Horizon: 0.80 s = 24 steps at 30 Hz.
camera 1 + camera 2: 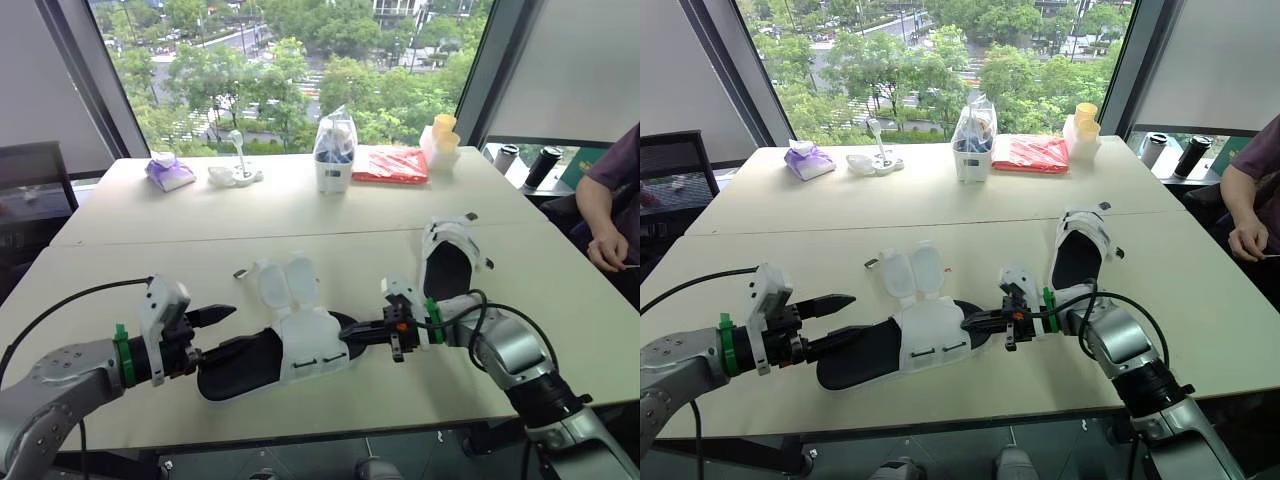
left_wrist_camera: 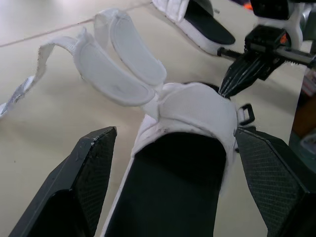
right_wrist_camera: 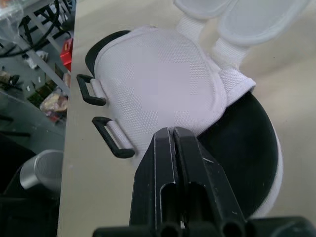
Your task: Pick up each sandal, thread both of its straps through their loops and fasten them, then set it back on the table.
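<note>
The near sandal (image 1: 300,350), white upper over a black footbed, lies on the table between my two grippers. Its two white straps (image 1: 285,282) are flapped back and unthreaded; two black loops (image 3: 103,116) sit on the upper's other side. My left gripper (image 1: 210,335) is open, its fingers (image 2: 86,180) straddling the sandal's heel end without touching it. Shut, my right gripper (image 1: 358,331) has its tips at the toe edge of the upper (image 3: 158,84). A second white sandal (image 1: 448,262) lies further back on the right.
Along the far table stand a purple packet (image 1: 170,172), a white holder (image 1: 235,175), a bagged container (image 1: 335,155), a red packet (image 1: 390,165) and yellow cups (image 1: 443,138). A person's arm (image 1: 605,220) rests at the right edge. A dark chair (image 1: 35,180) is at left.
</note>
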Tool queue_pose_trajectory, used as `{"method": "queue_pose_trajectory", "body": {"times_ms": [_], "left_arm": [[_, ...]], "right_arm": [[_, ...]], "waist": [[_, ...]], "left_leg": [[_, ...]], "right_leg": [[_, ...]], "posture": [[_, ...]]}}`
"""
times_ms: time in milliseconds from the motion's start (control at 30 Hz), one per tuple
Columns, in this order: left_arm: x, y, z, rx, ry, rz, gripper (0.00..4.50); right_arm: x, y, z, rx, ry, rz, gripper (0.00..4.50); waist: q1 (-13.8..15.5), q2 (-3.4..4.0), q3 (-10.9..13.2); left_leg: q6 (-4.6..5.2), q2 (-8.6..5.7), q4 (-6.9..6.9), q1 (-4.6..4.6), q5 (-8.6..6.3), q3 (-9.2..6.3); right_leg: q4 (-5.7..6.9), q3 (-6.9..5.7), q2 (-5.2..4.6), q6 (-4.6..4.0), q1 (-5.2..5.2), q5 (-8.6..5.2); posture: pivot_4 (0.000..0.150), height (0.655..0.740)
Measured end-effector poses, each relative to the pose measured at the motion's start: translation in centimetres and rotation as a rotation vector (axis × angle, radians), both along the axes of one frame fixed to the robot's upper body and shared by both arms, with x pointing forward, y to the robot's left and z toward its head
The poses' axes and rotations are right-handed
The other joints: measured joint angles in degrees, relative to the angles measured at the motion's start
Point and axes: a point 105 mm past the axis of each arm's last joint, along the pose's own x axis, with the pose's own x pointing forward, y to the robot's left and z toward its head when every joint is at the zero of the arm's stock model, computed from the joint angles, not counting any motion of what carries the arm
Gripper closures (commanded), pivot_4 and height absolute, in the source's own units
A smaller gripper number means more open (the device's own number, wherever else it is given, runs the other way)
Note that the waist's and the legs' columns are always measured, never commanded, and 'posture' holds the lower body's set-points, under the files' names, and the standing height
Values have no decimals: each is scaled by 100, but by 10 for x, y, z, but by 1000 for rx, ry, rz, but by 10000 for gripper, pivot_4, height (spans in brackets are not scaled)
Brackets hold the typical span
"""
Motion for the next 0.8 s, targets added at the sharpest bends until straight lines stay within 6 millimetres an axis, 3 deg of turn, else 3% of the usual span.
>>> {"method": "queue_pose_trajectory", "body": {"times_ms": [133, 333, 500, 600, 667, 800], "left_arm": [[4, -2, -12, 86, -51, -15, 5128], [33, -13, -6, 268, -366, -53, 5128], [31, -39, -17, 381, -569, -213, 5128], [26, -42, -32, 509, -670, -344, 5128], [30, -39, -38, 574, -731, -383, 5128], [52, -48, -30, 643, -957, -402, 5128]], "right_arm": [[3, -2, 10, 41, 27, -35, 44515], [5, -23, 38, 119, 69, -130, 44515], [12, -44, 47, 107, 58, -228, 44515], [16, -57, 54, 103, 34, -275, 44515], [17, -62, 57, 104, 21, -299, 44515], [16, -65, 56, 113, 22, -334, 44515]], "waist": [[16, -1, 0], [134, -2, -1], [153, 1, -1], [162, 1, -1], [171, 2, -2], [200, 3, -4]], "left_leg": [[0, 0, 1, -5, 0, -2], [0, -1, 3, -7, 0, -1], [1, -1, -1, -24, -1, 2], [1, -1, -1, -30, -1, 1], [1, -1, 1, -31, 0, 0], [2, -1, 16, -31, 0, -2]], "right_leg": [[-3, 0, 0, -10, 0, 6], [-6, -2, -1, -12, -1, 8], [-11, -2, -4, -12, -15, 8], [-11, -3, -3, -12, -22, 9], [-10, -4, -3, -12, -22, 9], [-11, -6, -4, -10, -12, 16]], "posture": [[1500, 7400], [1500, 7400], [1500, 7400], [1500, 7400], [1500, 7400], [1500, 7400]]}}
